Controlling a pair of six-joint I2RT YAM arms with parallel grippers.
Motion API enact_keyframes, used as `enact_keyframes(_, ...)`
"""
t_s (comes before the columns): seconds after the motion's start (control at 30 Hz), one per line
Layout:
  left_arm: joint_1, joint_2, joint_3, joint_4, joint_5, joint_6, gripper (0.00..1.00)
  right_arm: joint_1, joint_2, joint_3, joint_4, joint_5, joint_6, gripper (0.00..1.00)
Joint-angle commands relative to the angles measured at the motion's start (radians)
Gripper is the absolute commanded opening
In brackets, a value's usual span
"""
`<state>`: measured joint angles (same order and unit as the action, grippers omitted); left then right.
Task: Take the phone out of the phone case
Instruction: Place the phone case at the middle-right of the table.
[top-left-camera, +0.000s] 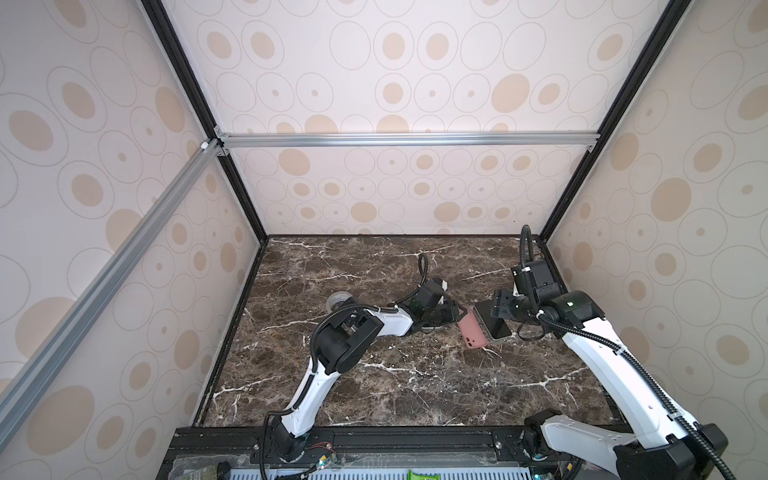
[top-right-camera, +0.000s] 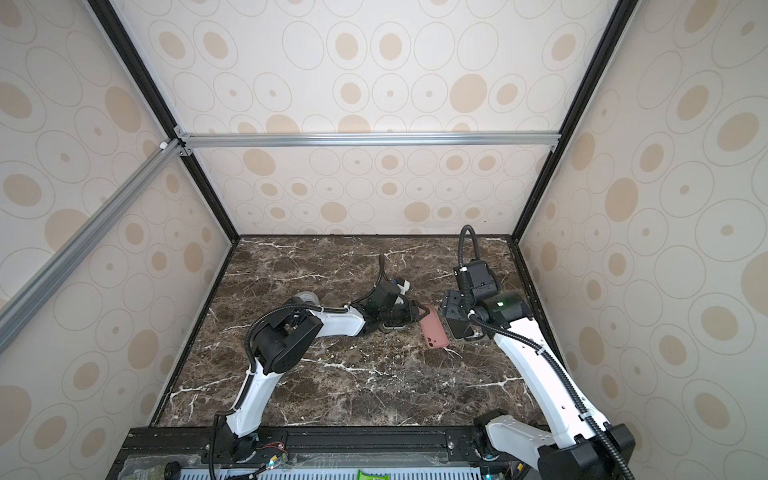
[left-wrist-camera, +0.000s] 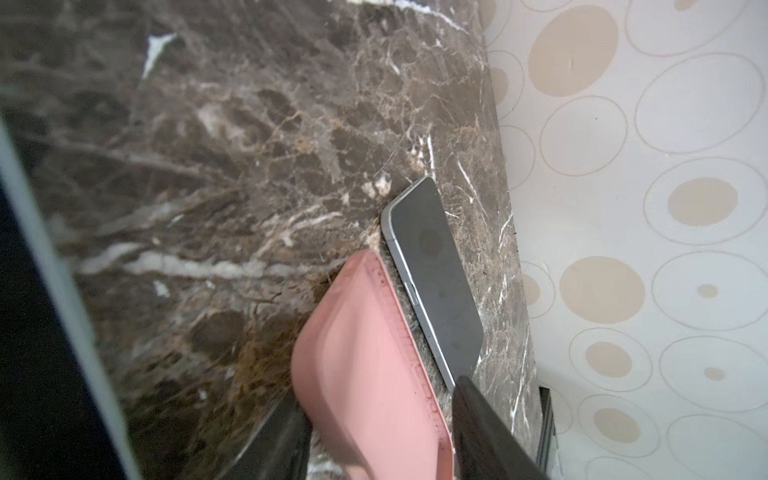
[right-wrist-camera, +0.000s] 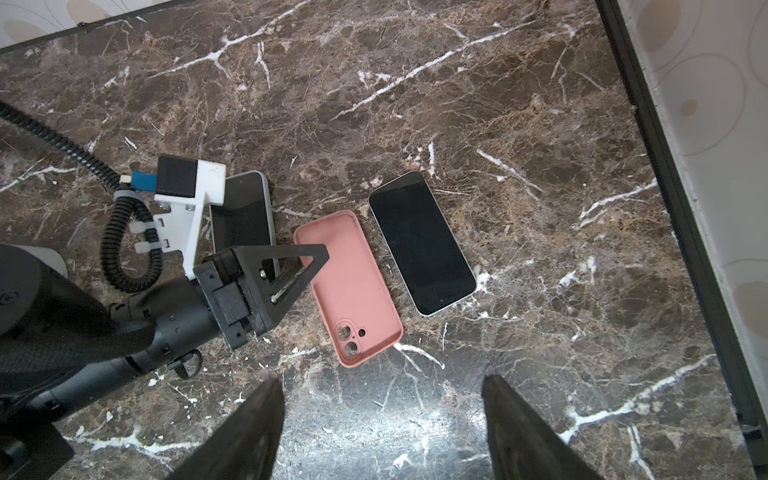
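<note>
Pink silicone phone case sits nearest in the left wrist view, empty, one end between the spread black fingers of the left gripper. Its jaws are apart, not clamped; can't tell if they touch the case edges. The right wrist view shows the case lying on the dark brown marble tabletop, camera cutouts at the end toward the robot's base, left gripper's triangular fingertip over its far corner. The black-screened phone with a pale frame is out of the case, face up on the marble just beside it on the right arm's side, with a narrow gap between. The right gripper hangs over the marble near both, fingers wide apart, nothing held. A second dark-screened phone lies on the case's other side, partly under the white wrist camera mount. In a top view a grey tape roll sits well apart, beyond the left arm.
</note>
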<state>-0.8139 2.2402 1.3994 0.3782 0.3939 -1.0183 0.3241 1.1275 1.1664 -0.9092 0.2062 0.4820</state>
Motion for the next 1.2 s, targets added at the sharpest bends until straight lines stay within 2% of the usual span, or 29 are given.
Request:
enact_keyframes(0.0, 0.011, -0.049, 0.028, -0.038, -0.040, 0.038, 0.69, -0.006, 0.002, -0.012, -0.024, -0.001, -0.013, 0.77)
enact_keyframes(0.07, 0.013, -0.091, 0.016, -0.061, -0.071, 0.062, 0.78, -0.007, 0.003, -0.021, -0.016, -0.017, -0.020, 0.77)
enact_keyframes(0.17, 0.023, -0.194, -0.039, -0.087, -0.136, 0.096, 0.98, -0.001, 0.017, -0.030, -0.014, -0.065, -0.018, 0.77)
enact_keyframes(0.3, 0.058, -0.368, -0.099, -0.203, -0.223, 0.125, 0.99, 0.089, 0.064, -0.034, 0.007, -0.052, 0.007, 0.77)
enact_keyframes(0.4, 0.114, -0.475, -0.114, -0.290, -0.201, 0.132, 0.99, 0.168, 0.138, -0.043, 0.061, -0.072, 0.057, 0.77)
enact_keyframes(0.5, 0.162, -0.615, -0.214, -0.227, -0.139, 0.125, 0.99, 0.235, 0.244, -0.052, 0.142, -0.096, 0.095, 0.78)
enact_keyframes(0.6, 0.198, -0.757, -0.265, -0.249, -0.148, 0.116, 0.99, 0.269, 0.371, -0.031, 0.203, -0.118, 0.121, 0.82)
enact_keyframes(0.67, 0.219, -0.818, -0.226, -0.344, -0.180, 0.124, 0.99, 0.272, 0.444, -0.019, 0.251, -0.151, 0.137, 0.89)
enact_keyframes(0.73, 0.235, -0.847, -0.131, -0.485, -0.218, 0.148, 0.99, 0.271, 0.524, 0.010, 0.276, -0.163, 0.143, 0.98)
enact_keyframes(0.77, 0.243, -0.851, -0.082, -0.549, -0.236, 0.157, 0.99, 0.271, 0.553, 0.028, 0.281, -0.167, 0.142, 0.99)
enact_keyframes(0.87, 0.255, -0.842, 0.081, -0.724, -0.300, 0.190, 0.99, 0.274, 0.654, 0.100, 0.266, -0.145, 0.129, 0.99)
enact_keyframes(1.0, 0.270, -0.800, 0.258, -0.862, -0.322, 0.203, 0.99, 0.273, 0.746, 0.183, 0.244, -0.114, 0.110, 0.99)
enact_keyframes(1.17, 0.281, -0.801, 0.321, -0.878, -0.328, 0.175, 0.99, 0.270, 0.824, 0.267, 0.189, -0.062, 0.102, 0.99)
